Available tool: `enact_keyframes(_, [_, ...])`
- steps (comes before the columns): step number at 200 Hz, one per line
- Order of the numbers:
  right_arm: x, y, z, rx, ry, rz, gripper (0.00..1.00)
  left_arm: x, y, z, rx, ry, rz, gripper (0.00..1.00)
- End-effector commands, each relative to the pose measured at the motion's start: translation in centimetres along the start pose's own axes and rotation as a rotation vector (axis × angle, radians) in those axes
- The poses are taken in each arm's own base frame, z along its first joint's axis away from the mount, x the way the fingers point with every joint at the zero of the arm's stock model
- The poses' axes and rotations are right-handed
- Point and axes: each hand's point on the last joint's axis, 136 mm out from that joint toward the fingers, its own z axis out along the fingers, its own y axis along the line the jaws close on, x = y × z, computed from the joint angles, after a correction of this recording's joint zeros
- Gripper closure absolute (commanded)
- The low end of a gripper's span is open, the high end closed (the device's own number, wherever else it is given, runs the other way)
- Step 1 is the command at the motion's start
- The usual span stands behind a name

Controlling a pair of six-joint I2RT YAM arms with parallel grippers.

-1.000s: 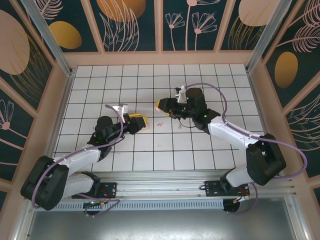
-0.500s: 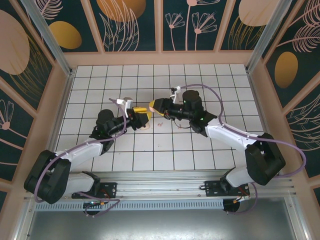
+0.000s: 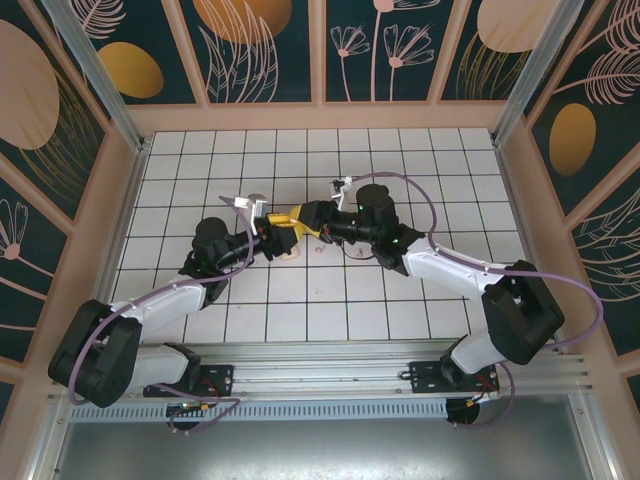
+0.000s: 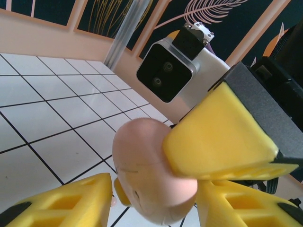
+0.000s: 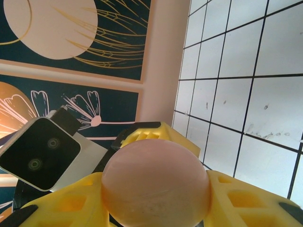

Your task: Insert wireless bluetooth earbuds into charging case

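While the right gripper [image 5: 156, 203] clamps the charging case [image 5: 155, 182] mid-worktop [image 3: 400, 160], the left gripper [image 4: 154, 201] flanks it. I cannot tell if the left one grips.

Floor: white square tiles [image 3: 280, 310] with thin dark lines are laid flat.
Walls: dark blue panels [image 3: 290, 60] are painted with pale flowers, leaves and round orange shapes.
Frames: the panels are held in light wooden strips [image 3: 318, 50].
Posts: grey metal posts [image 3: 95, 70] are set at the far left and far right corners.
Near edge: a grey metal rail [image 3: 330, 380] is fixed along it.
Light: everything is lit brightly and evenly.
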Motion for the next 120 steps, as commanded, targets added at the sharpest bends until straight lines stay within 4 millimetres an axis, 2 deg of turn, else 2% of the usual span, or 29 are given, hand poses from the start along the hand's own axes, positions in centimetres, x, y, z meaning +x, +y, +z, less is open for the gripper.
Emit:
enact_keyframes(1, [0.0,1.9,0.3,-0.062,0.001,-0.022,0.63,-1.5,-0.7,0.3,0.022,-0.026,0.044,0.56])
enact_keyframes(34, [0.0,2.2,0.1,-0.066,-0.002,-0.027,0.62,-1.5,-0.5,0.3,0.012,-0.024,0.045,0.74])
enact_keyframes(67, [-0.1,2.5,-0.4,-0.058,-0.02,-0.056,0.6,-1.6,-0.6,0.3,0.007,-0.018,0.064,0.8])
enact_keyframes(101, [-0.7,2.6,-1.8,-0.031,-0.071,-0.117,0.42,-1.8,-1.0,0.3,0.017,-0.008,0.089,0.85])
enact_keyframes(120, [-1.3,2.8,-3.2,-0.025,-0.115,-0.162,0.37,-1.8,-1.3,0.2,0.032,-0.003,0.108,0.86])
